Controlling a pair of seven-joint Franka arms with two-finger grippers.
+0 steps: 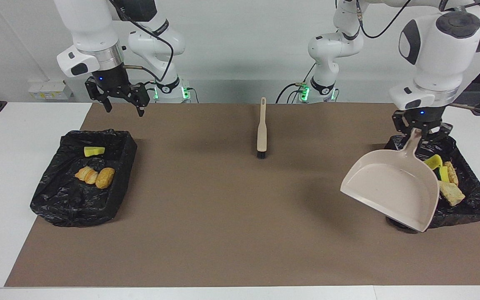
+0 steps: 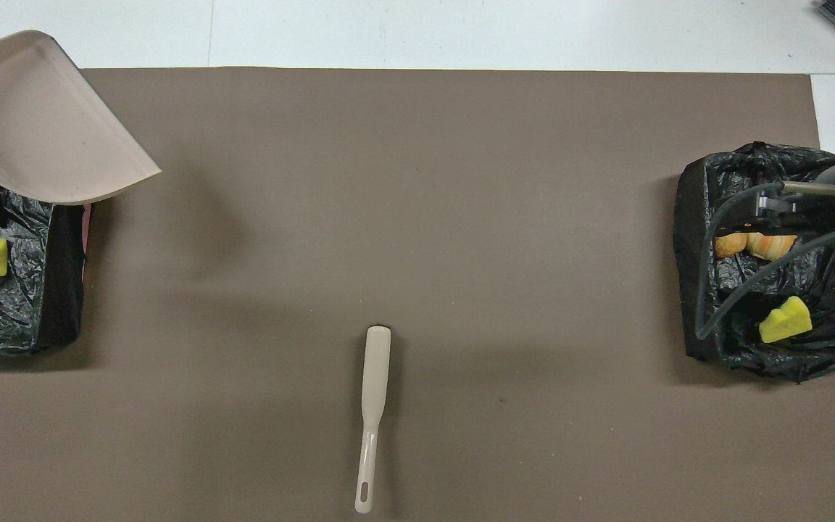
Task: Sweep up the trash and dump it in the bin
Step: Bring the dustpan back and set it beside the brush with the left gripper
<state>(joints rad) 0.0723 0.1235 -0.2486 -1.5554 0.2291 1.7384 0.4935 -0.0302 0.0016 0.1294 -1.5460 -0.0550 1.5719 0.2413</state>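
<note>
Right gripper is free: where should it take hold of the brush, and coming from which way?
Judging by its pose, grip the brush on its slim handle, straight down from above. It lies flat on the mat, handle toward the robots, dark bristles at the end farther from them; the open right gripper would close across the handle's width.

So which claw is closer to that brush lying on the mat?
The left one, though neither is close. The left claw holds the dustpan by its handle over the bin at its end; the right claw hangs open above the other bin. The brush lies between them.
</note>
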